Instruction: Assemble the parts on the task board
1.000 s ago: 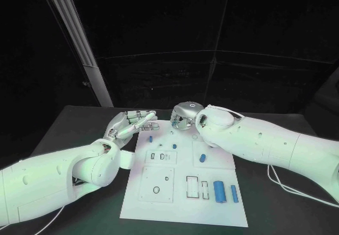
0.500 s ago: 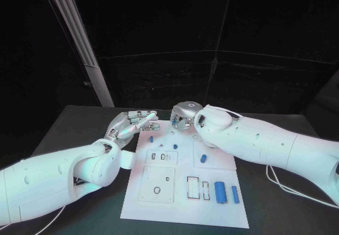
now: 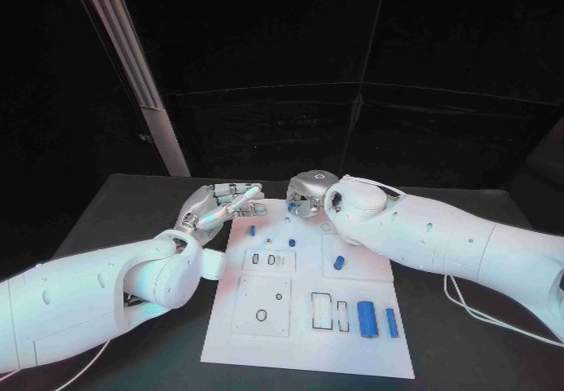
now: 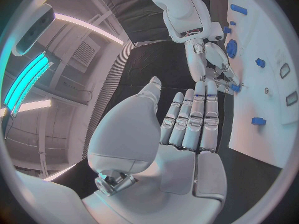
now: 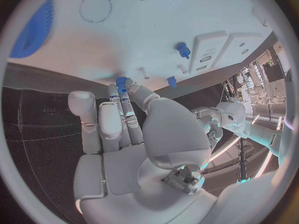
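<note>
Right hand (image 5: 124,129) pinches a small blue part (image 5: 121,80) at the far edge of the white task board (image 3: 294,326). Left hand (image 4: 187,119) is beside it, fingers straight, holding nothing.

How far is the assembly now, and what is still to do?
Early stage. Done: little that shows. In hand: the right hand holds a small blue part at the board's far edge; the left hand hovers open beside it. Left: two long blue parts and an oval one lie loose, with empty slots nearby.
</note>
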`<state>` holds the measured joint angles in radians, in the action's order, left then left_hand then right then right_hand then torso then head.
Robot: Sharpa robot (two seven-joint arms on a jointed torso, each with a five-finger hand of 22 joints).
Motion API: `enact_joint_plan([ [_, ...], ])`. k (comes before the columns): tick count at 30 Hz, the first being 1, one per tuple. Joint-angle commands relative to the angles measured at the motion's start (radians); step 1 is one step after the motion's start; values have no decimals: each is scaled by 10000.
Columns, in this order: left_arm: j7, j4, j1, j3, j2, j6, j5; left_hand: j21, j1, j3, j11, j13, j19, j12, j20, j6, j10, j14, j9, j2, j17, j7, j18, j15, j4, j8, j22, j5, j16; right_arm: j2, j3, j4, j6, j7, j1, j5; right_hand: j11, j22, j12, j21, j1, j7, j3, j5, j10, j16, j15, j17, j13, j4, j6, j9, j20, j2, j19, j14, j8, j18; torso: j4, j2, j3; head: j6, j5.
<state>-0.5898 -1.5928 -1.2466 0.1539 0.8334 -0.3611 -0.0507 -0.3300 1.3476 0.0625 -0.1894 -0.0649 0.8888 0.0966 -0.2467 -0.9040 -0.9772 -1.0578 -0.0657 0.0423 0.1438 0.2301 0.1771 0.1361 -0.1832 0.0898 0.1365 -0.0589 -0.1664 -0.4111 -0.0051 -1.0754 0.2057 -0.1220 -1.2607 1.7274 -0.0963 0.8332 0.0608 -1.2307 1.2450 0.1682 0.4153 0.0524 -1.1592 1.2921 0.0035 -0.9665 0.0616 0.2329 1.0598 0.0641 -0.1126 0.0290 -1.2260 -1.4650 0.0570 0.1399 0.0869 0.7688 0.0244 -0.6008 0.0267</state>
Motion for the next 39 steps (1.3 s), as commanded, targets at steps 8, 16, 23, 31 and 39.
enact_joint_plan([
  [8, -9, 22, -19, -10, -39, 132, 38, 12, 50, -4, -9, 16, 61, -64, -5, 75, 56, 38, 5, -18, 13, 112, 48, 49, 75, -39, -18, 41, 35, -65, 1, -35, -258, -35, -24, 141, -33, -1, 24, 37, -25, 5, 67, 3, 37, -9, 73, 3, 16, -29, -71, 22, -5, -165, 80, -89, 59, -32, -2, 9, -5, -26, -17],
  [16, 12, 38, -19, -10, -40, 124, 37, 17, 54, -7, -11, 19, 60, -80, -7, 84, 78, 46, 6, -23, 14, 113, 47, 52, 86, -48, -24, 42, 49, -43, 1, 64, 13, 120, -24, 0, -282, -1398, -13, 816, -224, 253, -116, -37, 1104, -627, 266, 1098, -16, -219, -866, -27, -142, -612, 834, 220, 30, 170, -10, 9, 5, -5, -24],
  [23, 35, 55, -20, -10, -24, 127, 37, 34, 52, -23, -25, 25, 51, -121, -15, 117, 137, 68, 9, -29, 17, 119, 45, 63, 107, -77, -40, 43, 89, -69, 1, 94, 429, 239, -25, -202, -313, -2870, 122, 1855, -104, 202, -983, -41, 2202, -1446, 313, 2284, 37, -666, -3502, -67, -169, -907, 1465, 451, -21, 420, -2, 10, 0, 28, -3],
  [31, 40, 55, -21, -10, 52, 132, 37, 42, 50, -29, -29, 25, 44, -136, -18, 132, 158, 79, 9, -30, 17, 122, 44, 68, 115, -89, -47, 43, 106, -899, 4, -647, 1510, 496, -27, -1148, -246, -1833, 797, 1259, 173, 260, -1223, 331, 1045, -901, 251, 1338, 173, -1018, -1666, 181, -166, -646, 656, 79, 448, 225, -61, -12, -8, 69, 24],
  [39, 45, 55, -30, -8, 164, 149, 37, 49, 57, -30, -27, 23, 38, -140, -21, 134, 161, 91, 8, -34, 16, 115, 43, 72, 126, -92, -53, 43, 121, -2858, 86, -2332, 1417, 184, -82, -3054, 350, 395, 2154, -91, -388, -179, -1565, 944, -1500, 489, -204, -966, 835, -1680, -1083, 135, 190, -1097, -513, -379, 532, -134, -244, -84, -52, 169, 88],
])
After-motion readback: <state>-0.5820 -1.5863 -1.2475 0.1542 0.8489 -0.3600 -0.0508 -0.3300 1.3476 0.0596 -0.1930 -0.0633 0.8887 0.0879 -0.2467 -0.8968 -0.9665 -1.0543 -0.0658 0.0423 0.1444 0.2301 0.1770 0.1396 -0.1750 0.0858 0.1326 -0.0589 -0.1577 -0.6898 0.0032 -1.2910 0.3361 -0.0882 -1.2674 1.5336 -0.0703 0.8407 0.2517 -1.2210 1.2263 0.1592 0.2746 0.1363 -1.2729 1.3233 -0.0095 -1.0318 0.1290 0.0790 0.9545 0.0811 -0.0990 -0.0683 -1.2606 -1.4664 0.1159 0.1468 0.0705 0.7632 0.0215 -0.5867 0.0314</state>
